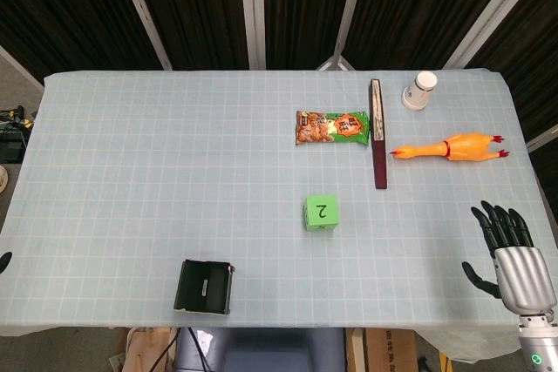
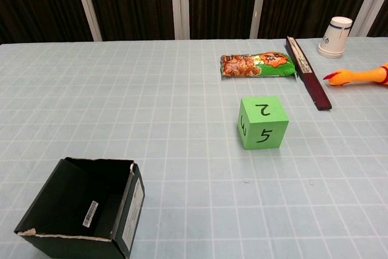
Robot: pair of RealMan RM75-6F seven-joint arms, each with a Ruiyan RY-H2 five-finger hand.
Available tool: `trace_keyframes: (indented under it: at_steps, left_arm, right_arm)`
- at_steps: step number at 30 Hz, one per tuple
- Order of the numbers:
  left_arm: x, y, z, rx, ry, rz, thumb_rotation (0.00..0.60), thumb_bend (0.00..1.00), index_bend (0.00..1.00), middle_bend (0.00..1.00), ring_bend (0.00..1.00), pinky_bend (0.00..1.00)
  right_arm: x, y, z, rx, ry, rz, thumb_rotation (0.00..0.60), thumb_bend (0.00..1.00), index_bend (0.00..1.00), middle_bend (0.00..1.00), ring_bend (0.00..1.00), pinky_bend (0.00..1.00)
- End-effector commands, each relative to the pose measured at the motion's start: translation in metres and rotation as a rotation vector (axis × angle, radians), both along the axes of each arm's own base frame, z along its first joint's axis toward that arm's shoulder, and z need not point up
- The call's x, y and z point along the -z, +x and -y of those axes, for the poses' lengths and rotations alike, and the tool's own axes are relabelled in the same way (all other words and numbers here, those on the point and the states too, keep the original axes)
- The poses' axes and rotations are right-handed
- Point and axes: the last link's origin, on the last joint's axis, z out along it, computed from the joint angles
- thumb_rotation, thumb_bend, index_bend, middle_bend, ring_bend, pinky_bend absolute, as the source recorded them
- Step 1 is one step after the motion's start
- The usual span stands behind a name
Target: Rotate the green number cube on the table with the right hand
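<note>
The green number cube (image 1: 321, 213) sits near the middle of the table, with a 2 on its top face; in the chest view the cube (image 2: 263, 122) also shows a 5 on its near side. My right hand (image 1: 511, 253) hovers at the table's right front corner, well to the right of the cube, its fingers spread and holding nothing. It does not appear in the chest view. Only a dark tip of my left hand (image 1: 4, 260) shows at the left frame edge.
A snack packet (image 1: 332, 127), a long dark folded fan (image 1: 377, 132), a white paper cup (image 1: 418, 91) and a rubber chicken (image 1: 453, 148) lie behind and right of the cube. An open black box (image 1: 205, 287) stands at the front left.
</note>
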Motion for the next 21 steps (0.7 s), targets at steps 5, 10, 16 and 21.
trace_keyframes:
  at_steps: [5,10,16,21]
  left_arm:
    - [0.0019,0.0042,0.0032,0.01,0.0,-0.003,0.6,0.27,0.01,0.0,0.04,0.16]
    - [0.0034,0.0061,0.0059,0.015,-0.002,-0.01,0.6,0.27,0.01,0.0,0.04,0.16]
    - [0.0015,0.0033,0.0044,0.009,0.0,-0.006,0.6,0.27,0.01,0.0,0.04,0.16]
    - [0.0002,0.0057,0.0064,0.018,0.002,-0.001,0.6,0.27,0.01,0.0,0.04,0.16]
  right_arm:
    - [0.0018,-0.0027,-0.0013,0.032,0.008,-0.008,0.6,0.3,0.07,0.06,0.0,0.0]
    - [0.0005,-0.0012,-0.0029,0.038,0.017,0.017,0.6,0.3,0.07,0.06,0.0,0.0]
    - [0.0016,-0.0005,-0.0029,0.04,0.031,0.045,0.6,0.3,0.07,0.06,0.0,0.0]
    - [0.0058,-0.0018,-0.0031,0.039,0.092,0.052,0.6,0.3,0.07,0.06,0.01,0.0]
